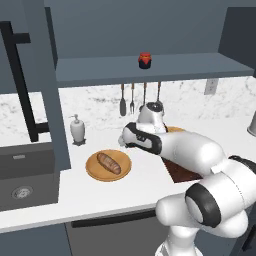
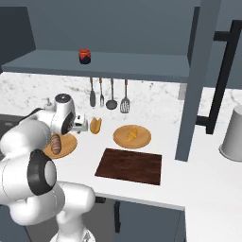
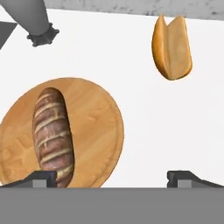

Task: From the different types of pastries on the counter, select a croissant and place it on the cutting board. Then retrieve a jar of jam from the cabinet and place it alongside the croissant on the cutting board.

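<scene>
The golden croissant (image 2: 132,134) lies on a round tan plate (image 2: 142,140) behind the dark brown cutting board (image 2: 130,166). My gripper (image 3: 111,178) is open and holds nothing. It hovers over the counter (image 3: 144,113) between the brown loaf (image 3: 53,135) on its plate (image 3: 97,131) and the orange folded wedge (image 3: 172,47). From the right base view the gripper (image 2: 80,124) is just left of the wedge (image 2: 96,125). The red jar of jam (image 1: 145,60) stands on the open cabinet's shelf (image 1: 100,70). My arm hides much of the cutting board (image 1: 179,173).
A white soap dispenser (image 1: 77,129) stands near the sink (image 1: 22,180) on the left. Utensils (image 2: 111,94) hang on the back wall. The open cabinet door with its black bar handle (image 2: 222,71) juts out at right, beside a grey canister (image 2: 234,133).
</scene>
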### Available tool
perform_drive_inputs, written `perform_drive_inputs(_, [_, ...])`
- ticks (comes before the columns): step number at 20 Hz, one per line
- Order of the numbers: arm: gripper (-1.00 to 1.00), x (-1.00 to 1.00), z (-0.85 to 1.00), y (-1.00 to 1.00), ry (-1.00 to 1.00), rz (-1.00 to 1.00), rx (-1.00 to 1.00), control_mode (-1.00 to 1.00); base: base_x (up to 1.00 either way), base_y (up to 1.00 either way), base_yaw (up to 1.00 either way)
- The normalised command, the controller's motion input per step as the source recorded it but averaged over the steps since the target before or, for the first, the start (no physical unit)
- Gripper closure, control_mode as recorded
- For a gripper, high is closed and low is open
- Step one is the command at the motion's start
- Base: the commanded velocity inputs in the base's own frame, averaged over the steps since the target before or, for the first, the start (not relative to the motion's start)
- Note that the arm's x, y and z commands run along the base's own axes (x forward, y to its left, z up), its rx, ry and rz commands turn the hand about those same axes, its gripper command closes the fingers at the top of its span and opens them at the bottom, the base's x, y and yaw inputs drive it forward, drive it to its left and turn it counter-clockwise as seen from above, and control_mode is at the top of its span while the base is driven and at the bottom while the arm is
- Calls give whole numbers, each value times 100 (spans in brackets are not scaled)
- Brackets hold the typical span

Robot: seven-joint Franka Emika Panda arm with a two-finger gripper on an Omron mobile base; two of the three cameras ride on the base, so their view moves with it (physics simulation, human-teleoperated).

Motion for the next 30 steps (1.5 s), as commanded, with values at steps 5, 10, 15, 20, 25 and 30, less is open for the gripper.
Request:
perform_drive_inputs(5, [-100, 2, 0, -88, 4, -8, 0, -100, 0, 0, 0])
perform_drive_inputs(10, [-100, 3, 0, -90, 4, -8, 0, -100, 0, 0, 0])
perform_drive_inputs(15, [-100, 24, 0, -77, 5, -10, 0, -100, 0, 0, 0])
perform_drive_inputs(20, [-100, 20, 0, -74, 4, -11, 0, -100, 0, 0, 0])
perform_drive_inputs(25, [-100, 1, -4, -64, 2, -9, 0, -100, 0, 0, 0])
perform_drive_inputs(30, [-100, 23, -6, -2, 0, 0, 0, -100, 0, 0, 0])
